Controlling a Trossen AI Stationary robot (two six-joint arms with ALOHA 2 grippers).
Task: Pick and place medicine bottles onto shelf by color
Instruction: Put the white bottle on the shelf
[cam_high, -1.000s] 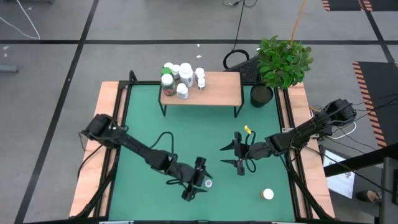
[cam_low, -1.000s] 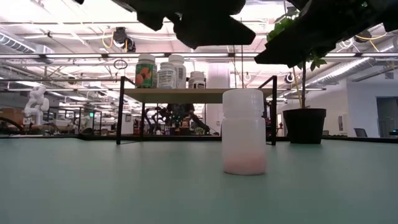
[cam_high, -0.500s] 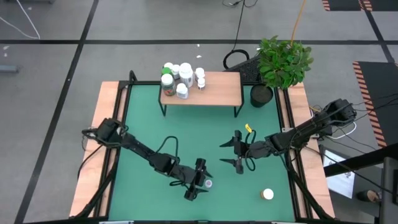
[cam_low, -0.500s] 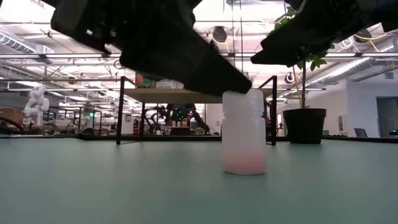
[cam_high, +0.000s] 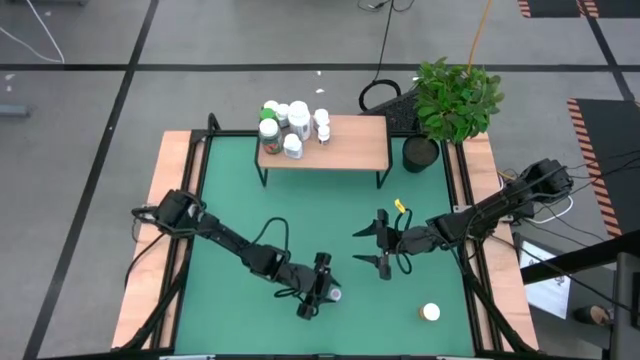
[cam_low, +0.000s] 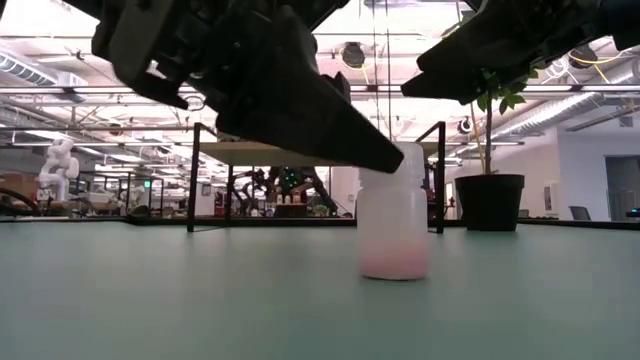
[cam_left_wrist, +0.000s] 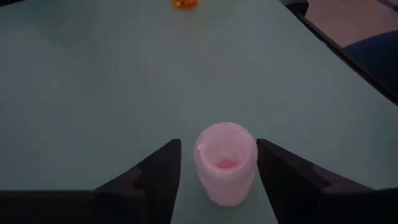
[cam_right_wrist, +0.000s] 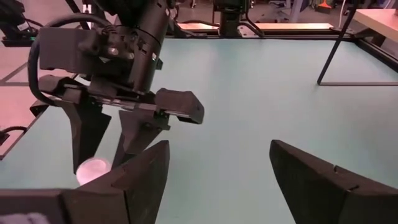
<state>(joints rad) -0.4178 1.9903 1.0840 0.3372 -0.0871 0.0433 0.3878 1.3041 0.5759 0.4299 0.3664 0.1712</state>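
Observation:
A small white bottle with a pinkish bottom stands upright on the green mat, near the table's front edge. My left gripper is open, with one finger on each side of the bottle's upper part. My right gripper is open and hangs above the mat right of centre, holding nothing. The shelf stands at the far side, with several bottles grouped at its left end. A white-capped bottle stands at the front right. My left gripper's fingers stand on either side of the white bottle's upper wall, slanting down from the table's left. A strip of mat shows beside one finger. The other finger looks flush with the wall, and I cannot tell whether it touches. The bottle stands upright on the mat.
A potted plant in a black pot stands at the far right corner, beside the shelf. A small yellow thing is attached to my right gripper's cable. Wooden boards border the mat left and right.
My left gripper has come down from above the white bottle until its fingers stand on either side of the bottle's top. The bottle has stayed where it was.

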